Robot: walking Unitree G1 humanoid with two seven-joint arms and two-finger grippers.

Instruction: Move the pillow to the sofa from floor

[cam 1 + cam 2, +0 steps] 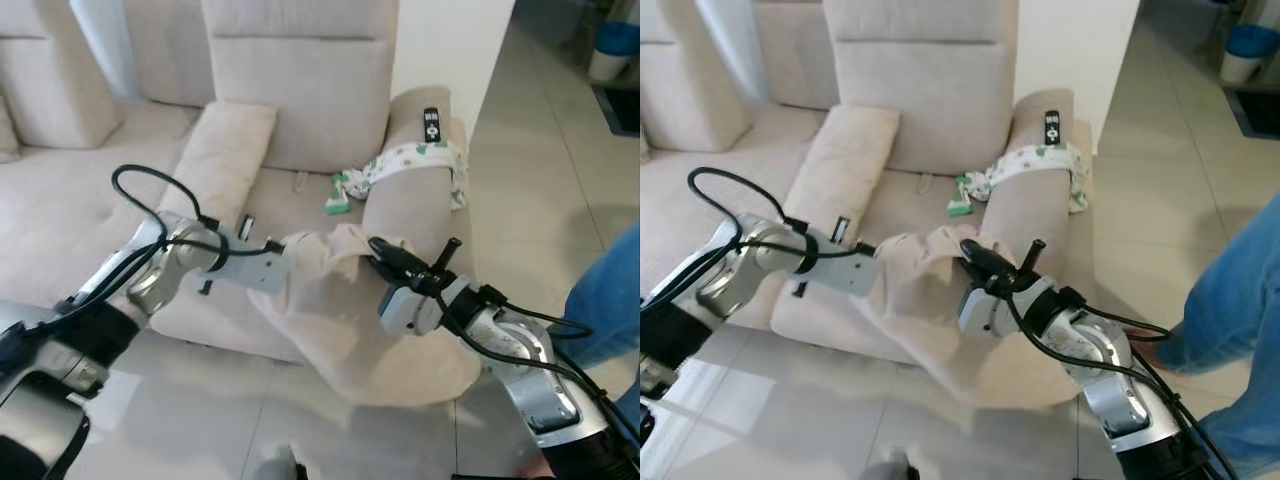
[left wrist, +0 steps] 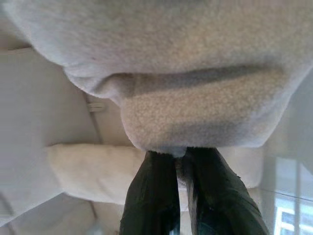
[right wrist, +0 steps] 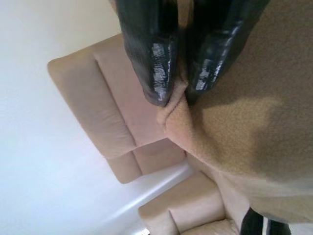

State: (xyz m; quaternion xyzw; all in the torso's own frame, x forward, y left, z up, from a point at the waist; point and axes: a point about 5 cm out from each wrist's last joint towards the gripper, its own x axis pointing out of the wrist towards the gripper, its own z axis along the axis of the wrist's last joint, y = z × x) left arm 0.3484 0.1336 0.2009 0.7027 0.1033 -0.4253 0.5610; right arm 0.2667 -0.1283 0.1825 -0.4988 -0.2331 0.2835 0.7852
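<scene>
A beige fleecy pillow (image 1: 330,320) hangs between my two arms, off the floor, in front of the sofa seat (image 1: 290,195). My left gripper (image 1: 285,247) is shut on the pillow's upper left edge (image 2: 181,147). On the upper right corner my right gripper (image 1: 375,255) is shut, pinching a fold of the fabric (image 3: 178,105). The pillow's lower part sags toward the tiled floor beside the sofa's armrest (image 1: 410,200).
A second cream cushion (image 1: 225,150) lies on the sofa seat at the left. A patterned cloth (image 1: 410,165) and a black remote (image 1: 431,124) rest on the armrest. A person's leg in blue jeans (image 1: 605,300) stands at the right. A white wall (image 1: 450,50) rises behind the armrest.
</scene>
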